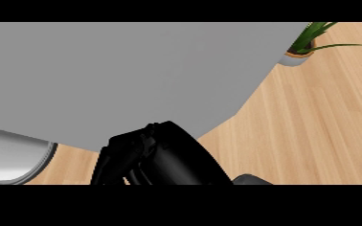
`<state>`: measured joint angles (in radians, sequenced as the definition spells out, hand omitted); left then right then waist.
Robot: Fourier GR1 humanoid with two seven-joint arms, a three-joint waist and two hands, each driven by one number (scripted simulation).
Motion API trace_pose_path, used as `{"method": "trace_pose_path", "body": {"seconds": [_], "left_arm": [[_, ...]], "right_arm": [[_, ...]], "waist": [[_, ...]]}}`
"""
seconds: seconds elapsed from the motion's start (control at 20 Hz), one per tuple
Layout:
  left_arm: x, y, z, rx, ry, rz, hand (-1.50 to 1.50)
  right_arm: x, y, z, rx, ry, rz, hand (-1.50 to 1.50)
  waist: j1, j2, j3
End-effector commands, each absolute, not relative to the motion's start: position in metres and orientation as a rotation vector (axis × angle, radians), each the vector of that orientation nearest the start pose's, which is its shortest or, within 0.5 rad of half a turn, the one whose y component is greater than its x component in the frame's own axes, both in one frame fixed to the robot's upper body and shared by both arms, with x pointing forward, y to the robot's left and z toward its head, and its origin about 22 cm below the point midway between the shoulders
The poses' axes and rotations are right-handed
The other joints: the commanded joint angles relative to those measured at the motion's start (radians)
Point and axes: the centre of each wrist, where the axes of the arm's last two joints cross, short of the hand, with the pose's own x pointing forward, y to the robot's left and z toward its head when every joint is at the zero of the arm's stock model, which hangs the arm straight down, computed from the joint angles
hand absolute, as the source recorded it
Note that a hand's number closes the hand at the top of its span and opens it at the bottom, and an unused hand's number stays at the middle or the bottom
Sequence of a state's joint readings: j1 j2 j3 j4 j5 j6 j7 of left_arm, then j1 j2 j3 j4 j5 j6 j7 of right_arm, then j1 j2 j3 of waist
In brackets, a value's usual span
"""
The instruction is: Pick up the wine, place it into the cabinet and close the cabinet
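Note:
A large flat grey cabinet panel (134,76) fills most of the head view, and its lower edge runs diagonally across the wooden counter (304,124). My right hand (166,155) shows at the bottom centre, right against that lower edge. It is open, with the fingers (117,163) hanging relaxed toward the view's lower left and nothing visible in them. A bit of grey forearm (251,179) shows to its lower right. No wine bottle is in view, and neither is my left hand.
A potted green plant (308,45) stands at the top right, beside the panel's corner. A rounded grey metallic object (25,158) lies at the lower left edge. Bare wooden counter stretches along the right side.

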<state>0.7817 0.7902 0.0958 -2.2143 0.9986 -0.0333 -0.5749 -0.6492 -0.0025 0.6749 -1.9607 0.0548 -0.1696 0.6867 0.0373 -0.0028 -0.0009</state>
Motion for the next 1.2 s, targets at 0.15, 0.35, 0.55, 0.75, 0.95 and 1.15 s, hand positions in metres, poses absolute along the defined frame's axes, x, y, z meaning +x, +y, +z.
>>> {"method": "trace_pose_path", "body": {"seconds": [0.15, 0.35, 0.55, 0.75, 0.95, 1.15], "left_arm": [[0.084, 0.365, 0.131, -0.215, -1.936, 0.195, -1.5], [0.079, 0.347, 0.119, -0.231, -1.917, 0.178, -1.5], [0.092, 0.348, 0.128, -0.272, -1.886, 0.165, -1.5], [0.103, 0.339, 0.116, -0.286, -1.863, 0.173, -1.5], [0.109, 0.328, 0.107, -0.287, -1.838, 0.152, -1.5], [0.12, 0.317, 0.104, -0.272, -1.858, 0.167, -1.5]], "right_arm": [[0.255, -0.022, 0.22, 0.308, -1.802, 0.709, 1.5], [0.287, -0.018, 0.221, 0.23, -1.816, 0.708, 1.5], [0.327, -0.034, 0.204, 0.197, -1.818, 0.719, 1.5], [0.352, -0.047, 0.221, 0.187, -1.796, 0.71, 1.5], [0.367, -0.063, 0.206, 0.158, -1.81, 0.693, 1.5], [0.376, -0.065, 0.206, 0.104, -1.845, 0.685, 1.5]], "waist": [[-0.01, 0.003, 0.001], [-0.015, 0.004, 0.001], [-0.02, 0.009, 0.001], [-0.027, 0.008, 0.001], [-0.029, 0.011, 0.001], [-0.032, 0.018, 0.0]]}}
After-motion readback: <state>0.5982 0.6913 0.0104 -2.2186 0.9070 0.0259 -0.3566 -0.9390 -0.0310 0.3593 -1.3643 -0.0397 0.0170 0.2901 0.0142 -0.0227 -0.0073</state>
